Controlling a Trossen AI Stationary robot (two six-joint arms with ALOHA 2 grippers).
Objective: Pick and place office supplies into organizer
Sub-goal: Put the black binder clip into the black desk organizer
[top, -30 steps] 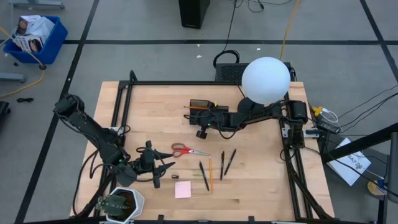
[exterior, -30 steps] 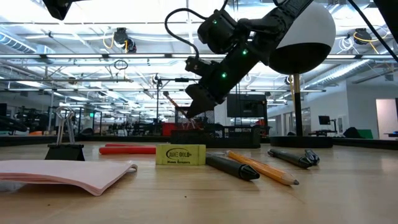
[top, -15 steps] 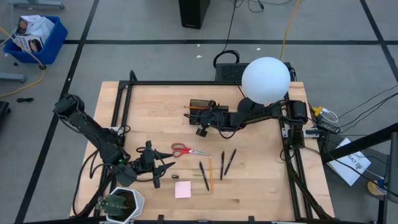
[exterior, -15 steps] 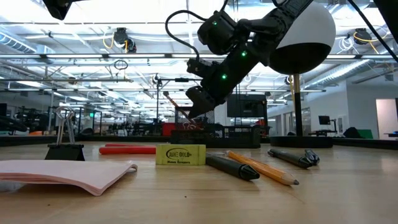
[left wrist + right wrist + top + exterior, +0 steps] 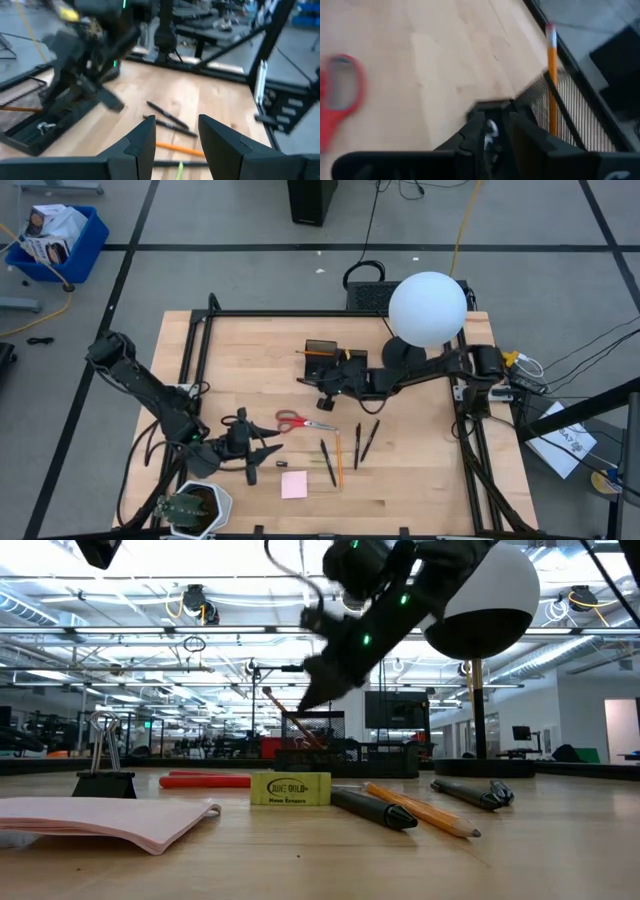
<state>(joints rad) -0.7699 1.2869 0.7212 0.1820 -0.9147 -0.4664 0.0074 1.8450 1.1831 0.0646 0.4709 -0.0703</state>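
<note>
The left gripper point(image 5: 262, 452) is held well above the surface's point(image 5: 250, 360) near left, its fingers point(image 5: 145, 142) parted and empty, just beside the red-handled scissors point(image 5: 300, 422). Further right lie a small square pink sticky-note pad point(image 5: 294, 484), then thin black pens point(image 5: 327, 461) and an orange pencil point(image 5: 339, 456) in a loose fan; a yellow eraser point(image 5: 290, 788) and a binder clip point(image 5: 103, 765) show in the low view. Past the scissors, toward the far side, the black wire-mesh organizer point(image 5: 322, 353) stands with an orange pencil point(image 5: 552, 75) leaning upright in its taller section. The right gripper point(image 5: 326, 389) hangs just beside the organizer's near edge, fingers point(image 5: 472, 137) slightly apart, nothing between them.

As a judgement, the risk lies here: the light mesh tray could be nudged or tipped if the right arm swings wide, and the leaning pencil could topple out. The smooth round pens would roll on the sealed wood under a glancing pinch; the scissors' plastic loops give a surer hold than their slick steel blades
</note>
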